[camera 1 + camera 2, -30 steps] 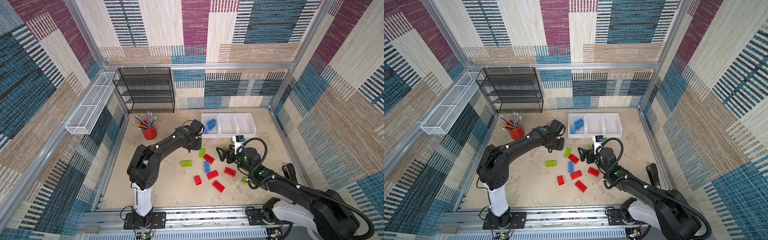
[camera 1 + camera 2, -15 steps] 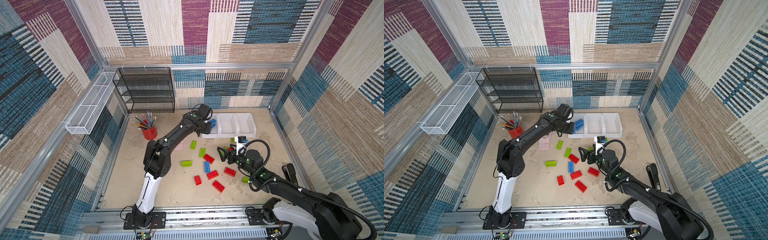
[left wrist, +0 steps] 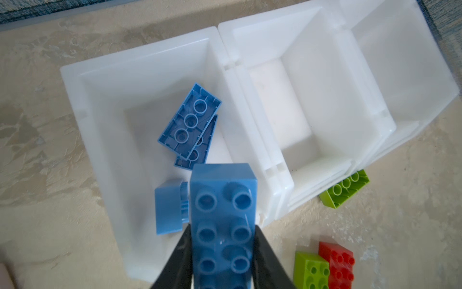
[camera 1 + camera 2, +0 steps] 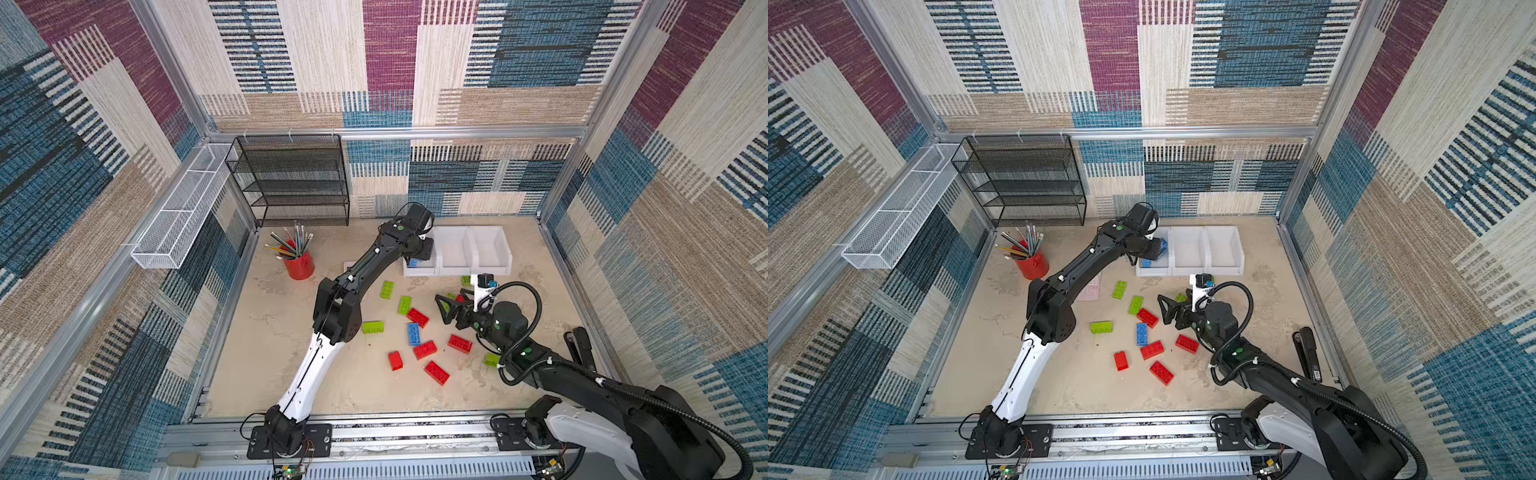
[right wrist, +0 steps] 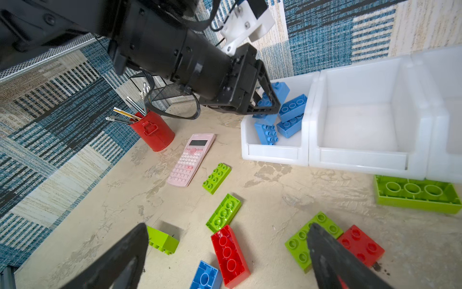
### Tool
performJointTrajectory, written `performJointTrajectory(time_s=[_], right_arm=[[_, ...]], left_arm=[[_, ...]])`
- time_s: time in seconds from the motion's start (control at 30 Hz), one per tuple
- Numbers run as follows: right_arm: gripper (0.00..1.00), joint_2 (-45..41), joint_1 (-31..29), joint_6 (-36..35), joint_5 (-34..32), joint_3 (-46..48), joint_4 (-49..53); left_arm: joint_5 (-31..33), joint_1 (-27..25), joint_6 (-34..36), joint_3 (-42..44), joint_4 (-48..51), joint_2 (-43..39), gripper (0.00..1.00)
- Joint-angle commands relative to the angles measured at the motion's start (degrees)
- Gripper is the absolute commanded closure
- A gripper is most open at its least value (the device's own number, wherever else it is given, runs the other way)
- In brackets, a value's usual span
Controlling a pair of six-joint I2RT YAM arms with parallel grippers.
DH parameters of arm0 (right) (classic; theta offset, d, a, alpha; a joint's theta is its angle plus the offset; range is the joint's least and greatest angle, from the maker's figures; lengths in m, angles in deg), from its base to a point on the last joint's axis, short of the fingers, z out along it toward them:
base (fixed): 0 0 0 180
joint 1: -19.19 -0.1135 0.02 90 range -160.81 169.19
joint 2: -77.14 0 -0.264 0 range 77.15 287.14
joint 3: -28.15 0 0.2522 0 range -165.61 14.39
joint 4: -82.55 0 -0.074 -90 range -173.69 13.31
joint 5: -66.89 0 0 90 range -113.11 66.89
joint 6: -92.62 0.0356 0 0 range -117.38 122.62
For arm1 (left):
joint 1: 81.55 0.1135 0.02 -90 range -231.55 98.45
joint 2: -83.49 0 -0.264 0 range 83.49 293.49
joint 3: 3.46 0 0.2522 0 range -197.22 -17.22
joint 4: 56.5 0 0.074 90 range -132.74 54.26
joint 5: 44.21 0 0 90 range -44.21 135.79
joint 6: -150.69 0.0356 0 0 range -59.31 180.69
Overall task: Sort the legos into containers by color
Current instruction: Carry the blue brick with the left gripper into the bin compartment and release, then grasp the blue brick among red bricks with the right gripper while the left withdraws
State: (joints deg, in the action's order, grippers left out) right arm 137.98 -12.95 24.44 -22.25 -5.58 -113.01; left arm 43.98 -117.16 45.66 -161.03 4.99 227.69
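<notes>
My left gripper (image 3: 222,231) is shut on a blue lego (image 3: 223,200) and holds it over the leftmost of three joined white containers (image 3: 140,50), just inside its front. Three more blue legos (image 3: 190,125) lie in that bin; the other two containers (image 4: 473,266) look empty. In both top views the left gripper (image 4: 420,254) (image 4: 1156,249) hangs at that bin. My right gripper (image 5: 227,227) (image 4: 446,305) stands open low over the floor, above a red lego (image 5: 230,252). Red, green and blue legos (image 4: 414,333) lie scattered in front of the bins.
A red pencil cup (image 4: 298,264) stands at the left, with a pink calculator (image 5: 191,159) beside it. A black mesh shelf (image 4: 291,183) fills the back left and a white wire tray (image 4: 183,208) hangs on the left wall. A green lego (image 5: 415,195) lies against the bins' front.
My left arm has swung back and to the right from over the floor near the calculator, carrying the blue lego to above the leftmost container. The right arm has hardly moved.
</notes>
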Motion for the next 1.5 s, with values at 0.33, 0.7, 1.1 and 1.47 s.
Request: performJointTrajectory(time_s=[0.33,0.7,1.1,1.47], right_arm=[[0.0,1.4,-0.03,0.5,-0.51,-0.39,-2.52],[0.0,0.49,-0.03,0.24,-0.59,-2.14,0.72],[0.09,5.26,-0.14,-3.86,3.12,-16.18,28.09],[0.22,17.47,-8.42,0.12,0.68,-26.91,46.84]], left_arm=[[-3.9,1.95,1.84,-2.0,-3.09,2.48,0.48],[-3.09,1.96,0.19,7.86,-3.56,-7.41,0.37],[1.47,1.95,-7.29,59.44,-25.26,-46.36,0.37],[1.78,1.16,-16.18,95.97,-40.0,-68.88,0.39]])
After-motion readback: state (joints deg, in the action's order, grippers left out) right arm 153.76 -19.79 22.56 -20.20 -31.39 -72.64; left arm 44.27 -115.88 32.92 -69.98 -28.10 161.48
